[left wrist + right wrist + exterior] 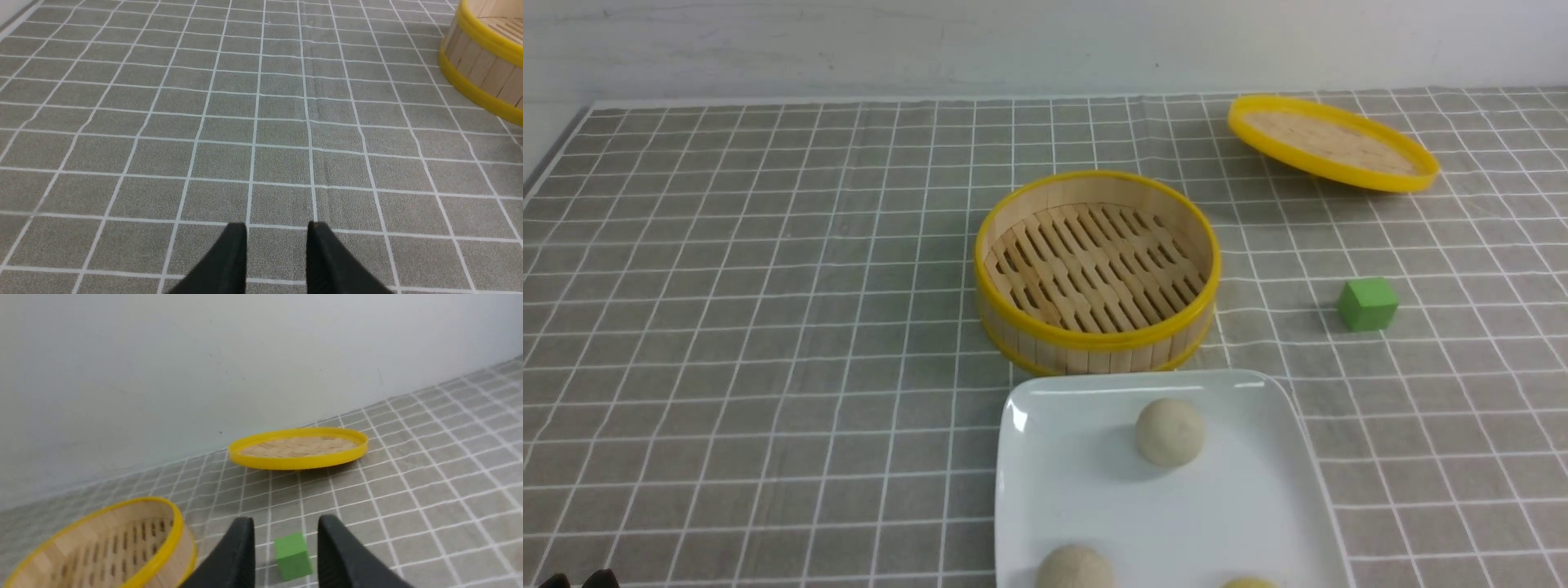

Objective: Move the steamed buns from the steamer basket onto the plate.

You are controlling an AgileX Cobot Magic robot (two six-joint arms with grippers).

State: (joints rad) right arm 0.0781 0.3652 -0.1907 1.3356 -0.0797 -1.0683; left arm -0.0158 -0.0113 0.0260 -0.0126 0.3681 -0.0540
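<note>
Honestly, basket (1097, 269) is empty, buns (1169, 431) sit on the plate (1086, 474); both grippers (left (277, 233), right (286, 528)) parted, holding nothing. Only risk: right one bumping that green cube (291, 555).

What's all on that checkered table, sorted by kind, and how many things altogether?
Steamed buns: 3 (cream-white, cream-white, pale yellow), all on the plate
Steamer basket: 1
Flat woven lid: 1
White square plate: 1
Green cube: 1
Total: 7
</note>
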